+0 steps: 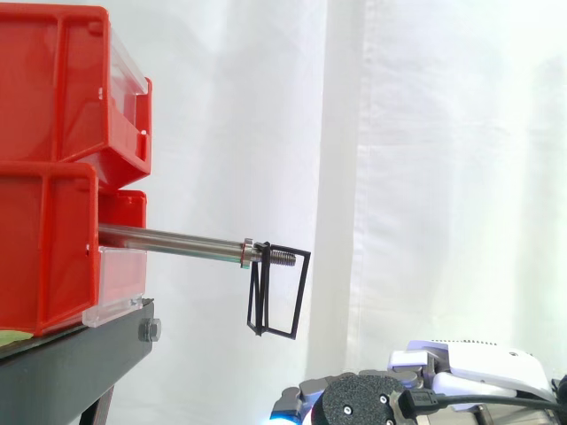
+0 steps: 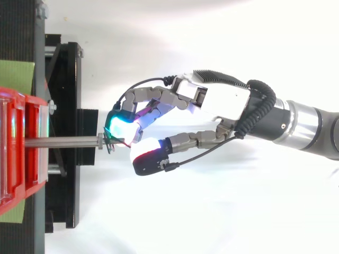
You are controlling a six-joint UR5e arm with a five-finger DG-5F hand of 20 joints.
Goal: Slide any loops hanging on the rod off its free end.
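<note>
A steel rod (image 1: 173, 240) sticks out level from the lower red bin toward the right. Its threaded free end carries a black rectangular wire loop (image 1: 280, 297), which hangs just past a small collar. The hand (image 1: 469, 367) sits low at the bottom right, below the loop and apart from it. From above, the hand (image 2: 222, 106) reaches in from the right, fingers loosely bent, with the glowing fingertips (image 2: 121, 127) overlapping the rod's end (image 2: 63, 142) and the loop (image 2: 107, 144). Thumb and fingers stand apart with nothing between them.
Two red bins (image 1: 53, 177) are stacked on a black stand (image 1: 80, 363) at the left. A white curtain hangs behind. Open space lies to the right of the rod's end, above the hand.
</note>
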